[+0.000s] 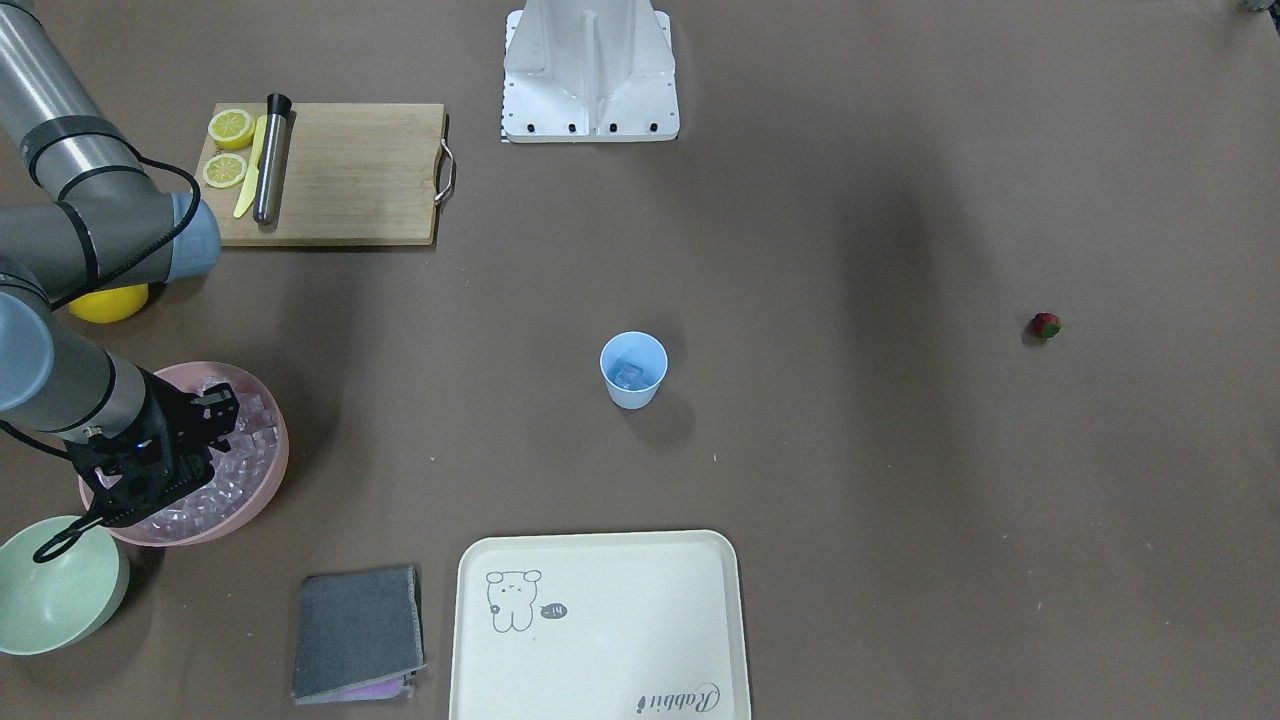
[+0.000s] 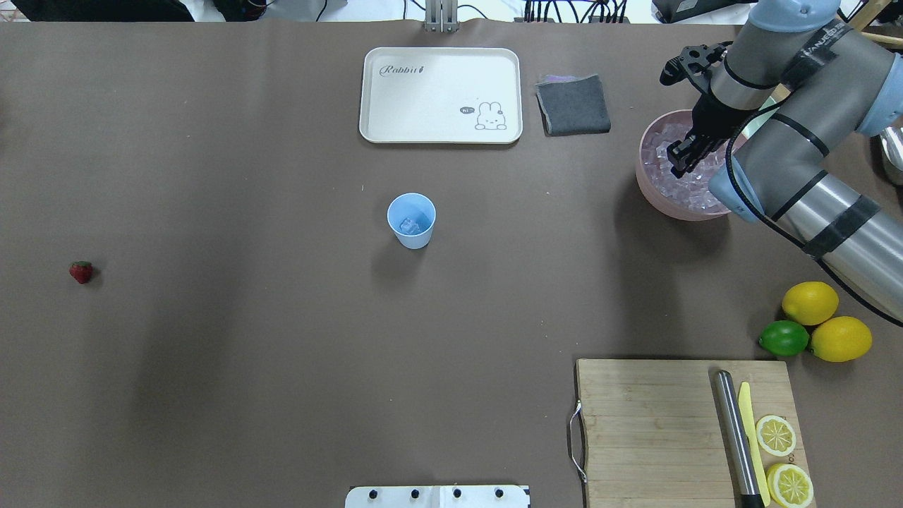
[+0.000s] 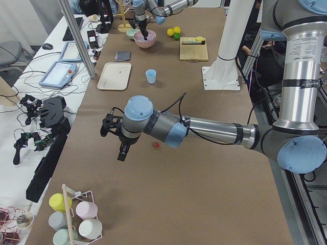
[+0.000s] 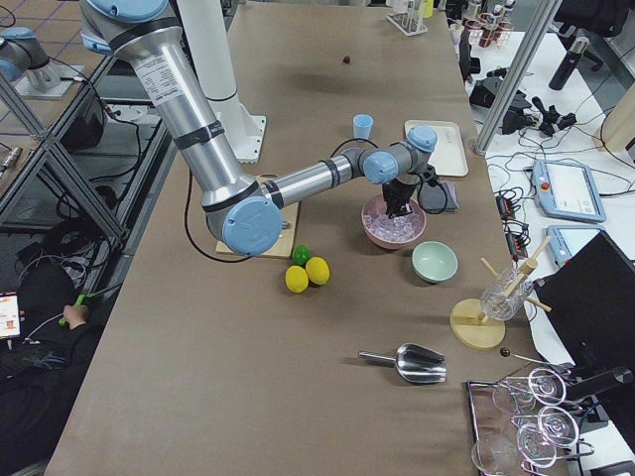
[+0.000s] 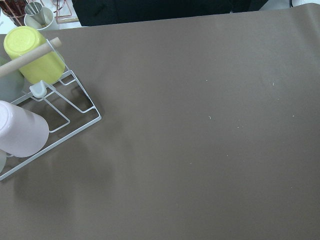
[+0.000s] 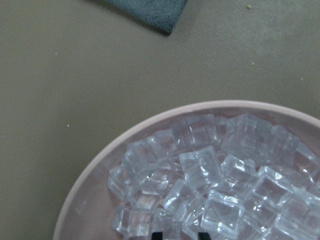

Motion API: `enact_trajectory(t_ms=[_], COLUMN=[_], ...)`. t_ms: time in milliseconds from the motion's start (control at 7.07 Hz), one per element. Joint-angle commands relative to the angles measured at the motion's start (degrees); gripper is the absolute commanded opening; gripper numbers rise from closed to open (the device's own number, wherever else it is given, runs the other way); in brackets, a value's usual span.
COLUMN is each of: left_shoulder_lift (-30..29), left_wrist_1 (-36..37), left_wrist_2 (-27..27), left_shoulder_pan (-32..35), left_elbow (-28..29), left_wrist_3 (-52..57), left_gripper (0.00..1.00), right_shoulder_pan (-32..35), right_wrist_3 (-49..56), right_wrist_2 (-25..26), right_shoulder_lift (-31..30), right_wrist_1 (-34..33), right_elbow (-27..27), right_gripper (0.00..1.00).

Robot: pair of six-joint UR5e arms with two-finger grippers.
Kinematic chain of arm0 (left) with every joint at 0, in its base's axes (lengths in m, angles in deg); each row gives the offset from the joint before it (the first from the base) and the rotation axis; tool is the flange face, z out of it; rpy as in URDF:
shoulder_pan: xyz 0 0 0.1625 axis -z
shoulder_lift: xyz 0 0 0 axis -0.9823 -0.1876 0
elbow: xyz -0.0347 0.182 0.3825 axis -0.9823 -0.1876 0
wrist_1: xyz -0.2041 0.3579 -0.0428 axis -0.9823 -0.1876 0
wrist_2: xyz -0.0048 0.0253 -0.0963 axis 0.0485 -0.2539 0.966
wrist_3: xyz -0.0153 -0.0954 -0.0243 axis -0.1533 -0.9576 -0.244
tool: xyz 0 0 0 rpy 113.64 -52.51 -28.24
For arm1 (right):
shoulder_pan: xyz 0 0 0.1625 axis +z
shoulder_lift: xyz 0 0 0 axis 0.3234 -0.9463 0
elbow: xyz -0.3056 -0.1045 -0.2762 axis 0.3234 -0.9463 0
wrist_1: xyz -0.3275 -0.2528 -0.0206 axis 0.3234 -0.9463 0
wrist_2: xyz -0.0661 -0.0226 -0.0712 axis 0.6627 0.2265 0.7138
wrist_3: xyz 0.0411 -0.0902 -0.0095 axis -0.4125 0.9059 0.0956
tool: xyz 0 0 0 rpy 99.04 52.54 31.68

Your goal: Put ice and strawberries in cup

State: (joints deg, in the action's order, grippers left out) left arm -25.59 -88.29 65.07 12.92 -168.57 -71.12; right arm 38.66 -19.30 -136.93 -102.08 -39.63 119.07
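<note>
Here, brown matte table [image 2: 247,367]; white bench [image 3: 53,55] alongside with tablets [image 3: 57,74].

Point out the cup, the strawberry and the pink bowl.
cup [image 2: 413,240], overhead exterior view, on its outer wall below the rim.
strawberry [image 2: 81,271], overhead exterior view, on its red body.
pink bowl [image 2: 647,185], overhead exterior view, on its bare outer wall.
</note>
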Motion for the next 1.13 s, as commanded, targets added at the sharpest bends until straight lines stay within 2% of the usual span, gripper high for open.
enact_trajectory(t_ms=[0,283,566,990], left_shoulder_lift=[0.3,0.5,0.6,1.2], left_wrist_1=[-0.2,-0.1,-0.2,-0.2], left_wrist_2=[0.0,1.6,2.1,2.2], left_shoulder_pan=[0.0,0.0,0.0,0.0], left_elbow=[-0.2,-0.5,-0.5,-0.9], left_wrist_3=[0.0,0.0,0.0,0.0], left_gripper=[0.98,0.98,0.98,0.98], right_shoulder_pan=[-0.6,-0.8,-0.7,0.4], right_wrist_3=[-7.0,-10.7,-10.8,-10.1], right_wrist_2=[0.1,0.1,0.8,3.6], right_shoulder_lift=[0.1,0.2,0.3,0.3], right_wrist_1=[-0.2,-0.2,-0.2,-0.3], right_elbow=[0.6,-0.1,-0.1,0.0], right_gripper=[0.9,0.9,0.85,0.84])
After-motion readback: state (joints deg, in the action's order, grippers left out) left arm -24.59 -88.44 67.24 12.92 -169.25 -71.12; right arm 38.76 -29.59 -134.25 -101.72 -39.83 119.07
